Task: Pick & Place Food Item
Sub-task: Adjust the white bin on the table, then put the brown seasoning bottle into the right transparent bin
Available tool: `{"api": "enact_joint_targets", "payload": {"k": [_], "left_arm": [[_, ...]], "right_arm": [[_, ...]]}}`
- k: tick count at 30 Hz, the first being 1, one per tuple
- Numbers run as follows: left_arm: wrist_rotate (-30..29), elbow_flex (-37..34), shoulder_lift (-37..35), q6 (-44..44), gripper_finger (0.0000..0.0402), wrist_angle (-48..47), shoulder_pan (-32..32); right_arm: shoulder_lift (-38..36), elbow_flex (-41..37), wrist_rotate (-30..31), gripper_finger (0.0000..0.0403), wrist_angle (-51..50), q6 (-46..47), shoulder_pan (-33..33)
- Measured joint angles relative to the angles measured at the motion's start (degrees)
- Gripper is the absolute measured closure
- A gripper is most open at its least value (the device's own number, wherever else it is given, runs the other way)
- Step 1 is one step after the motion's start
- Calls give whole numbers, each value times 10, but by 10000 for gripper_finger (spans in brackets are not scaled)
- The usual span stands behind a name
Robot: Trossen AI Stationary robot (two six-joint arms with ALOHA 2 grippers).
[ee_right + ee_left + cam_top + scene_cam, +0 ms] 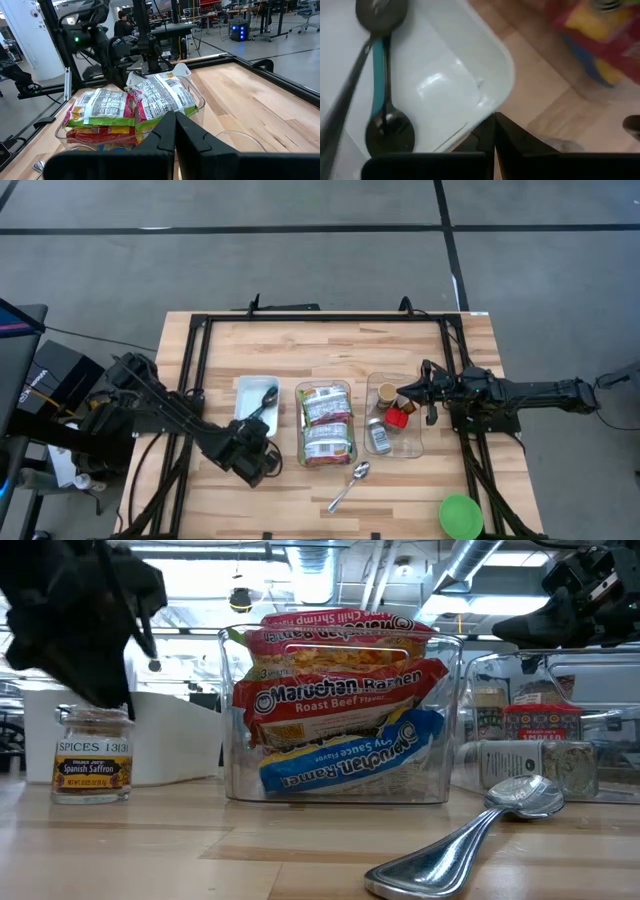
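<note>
The left pincer (pixel 262 463) hangs closed and empty near the front edge of the worktop (pixel 250 340), just in front of the white tray (pixel 245 388), which holds dark spoons (pixel 384 131). The right pincer (pixel 403 394) is also closed with nothing in it, poised over the right-hand clear bin (pixel 408 445), where spice jars (pixel 378 437) lie. Between tray and that bin stands the middle clear bin (pixel 340 795), packed with ramen packets (pixel 335 700). A saffron jar (pixel 93 758) stands on the worktop beside this bin. A metal spoon (pixel 350 486) lies in front of the bins, and a green lid (pixel 461 516) sits at the front right corner.
</note>
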Motion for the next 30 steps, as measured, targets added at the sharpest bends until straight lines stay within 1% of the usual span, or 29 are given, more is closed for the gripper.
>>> {"api": "enact_joint_targets", "payload": {"k": [4,7,12,15,20,23,30], "left_arm": [[-4,0,-37,93,401,10,-3],[-3,0,-66,167,401,34,-16],[3,0,-102,299,401,89,-52],[29,0,-112,354,401,111,-83],[62,-5,-110,356,401,114,-127],[65,-17,-107,356,401,114,-142],[80,-56,-108,355,397,143,-144]], "right_arm": [[0,0,0,402,0,0,0],[0,0,0,402,0,0,0],[0,0,0,402,0,0,0],[0,0,0,402,0,0,0],[0,0,0,402,0,0,0],[0,0,0,402,0,0,0],[0,0,0,402,0,0,0]]}}
